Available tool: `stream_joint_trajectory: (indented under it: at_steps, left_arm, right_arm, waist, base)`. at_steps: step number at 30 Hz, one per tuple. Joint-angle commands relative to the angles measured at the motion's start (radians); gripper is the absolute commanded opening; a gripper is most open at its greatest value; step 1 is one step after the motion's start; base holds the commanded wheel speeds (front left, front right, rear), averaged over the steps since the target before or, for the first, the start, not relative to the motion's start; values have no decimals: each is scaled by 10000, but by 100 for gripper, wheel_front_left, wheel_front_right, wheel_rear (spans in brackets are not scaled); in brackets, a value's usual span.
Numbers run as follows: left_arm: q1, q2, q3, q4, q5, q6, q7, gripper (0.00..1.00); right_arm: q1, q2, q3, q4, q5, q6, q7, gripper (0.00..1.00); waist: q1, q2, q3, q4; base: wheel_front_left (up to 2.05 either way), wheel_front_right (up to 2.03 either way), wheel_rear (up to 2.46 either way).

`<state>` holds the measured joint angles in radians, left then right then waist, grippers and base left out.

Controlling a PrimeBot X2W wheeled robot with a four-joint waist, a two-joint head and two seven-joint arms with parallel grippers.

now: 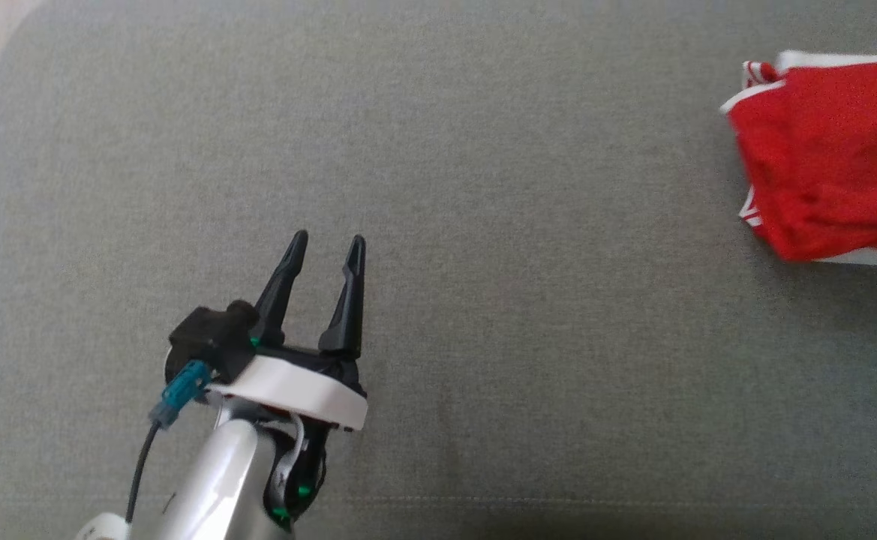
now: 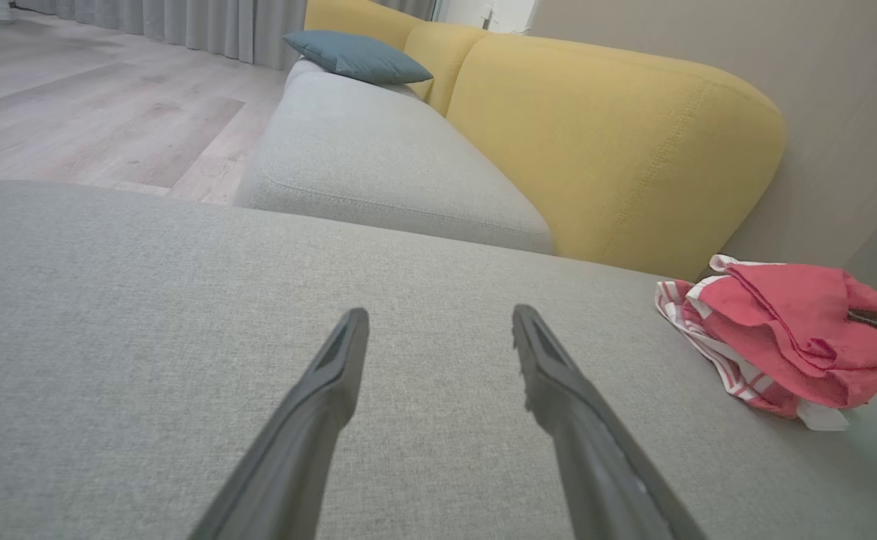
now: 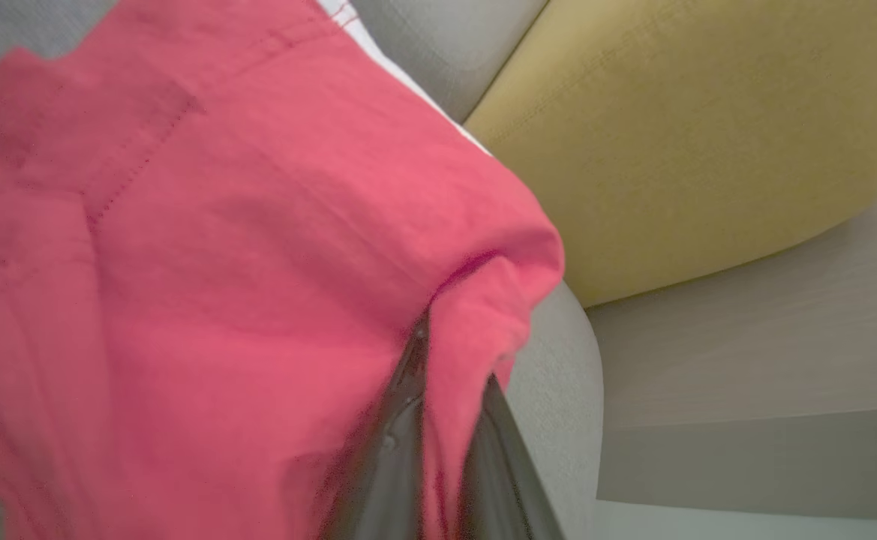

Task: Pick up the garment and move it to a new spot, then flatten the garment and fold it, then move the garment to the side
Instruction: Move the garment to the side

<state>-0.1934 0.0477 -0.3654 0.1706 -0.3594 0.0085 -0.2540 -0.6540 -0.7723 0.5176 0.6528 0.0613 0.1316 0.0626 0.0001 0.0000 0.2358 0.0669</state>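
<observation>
Clamping only a thin red garment [image 3: 220, 225] fold, your right claw [image 3: 453, 360] risks slipping on lift; left claw [image 1: 331, 251] apart, well away.

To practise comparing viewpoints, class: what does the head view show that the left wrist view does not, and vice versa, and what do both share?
Head view's extras: the white collar, teal connector and silver forearm behind the left end effector. Left wrist view's extras: the rounded yellow fabric sofa back, a blue-grey cushion and grey curtains. Shared: the pale wooden floor, the grey woven seat surface, the crumpled red garment with white trim, and the open left end effector's dark fingers.
</observation>
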Motion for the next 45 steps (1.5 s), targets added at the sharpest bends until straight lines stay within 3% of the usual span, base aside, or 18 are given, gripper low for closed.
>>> stream_joint_trajectory:
  at_steps: [1, 11, 20, 21, 22, 30, 33, 34, 35, 45]
  left_arm:
    - [-379, 26, 245, -363, -71, -30, -78, 100]
    - [-780, 26, 139, -578, -267, 40, -78, 100]
    - [-1000, 26, -21, -560, -406, 115, -78, 100]
    - [-1021, 26, -22, -542, -409, 116, -78, 100]
    - [-1039, 26, -15, -516, -409, 115, -78, 100]
    - [-949, 26, 68, -293, -255, -16, -78, 100]
    - [-750, 26, 260, -278, -228, 18, -78, 100]
    - [-606, 26, 369, -250, -213, 21, -78, 100]
    - [-606, 26, 369, -250, -213, 21, -78, 100]
    - [287, 26, 715, -154, -341, 70, -78, 100]
  right_arm:
    - [-180, -521, -41, -123, -25, -9, 72, 0]
    - [-133, -1335, -839, 267, -318, -9, 1114, 0]
    - [353, -1003, -2057, 128, -173, -9, 1735, 0]
    - [372, -922, -2233, 68, -188, -9, 1740, 77]
    - [386, -823, -2434, 38, -197, -9, 1743, 100]
    - [461, 254, -3894, -381, -790, -9, 1405, 100]
    - [496, 1055, -4481, -689, -844, -9, 865, 100]
    - [621, 1593, -4852, -923, -823, -9, 442, 100]
    - [621, 1593, -4852, -923, -823, -9, 442, 100]
    - [2471, 4361, -4883, -2234, 739, -9, -2103, 100]
  waist:
    - [-1, 0, 203, 136]
    - [-1, 0, 1001, 593]
    - [-1, 0, 1283, 680]
    - [-1, 0, 1272, 670]
    - [-1, 0, 1242, 653]
    - [-1, 0, 513, 456]
    - [-1, 0, -17, 295]
    - [-1, 0, -359, 216]
    - [-1, 0, -359, 216]
    - [-1, 0, -2276, -211]
  base:
    - [0, 0, 0]
    - [0, 0, 0]
    - [0, 0, 0]
    - [0, 0, 0]
    - [0, 0, 0]
    - [0, 0, 0]
    - [0, 0, 0]
    - [0, 0, 0]
    - [0, 0, 0]
    - [0, 0, 0]
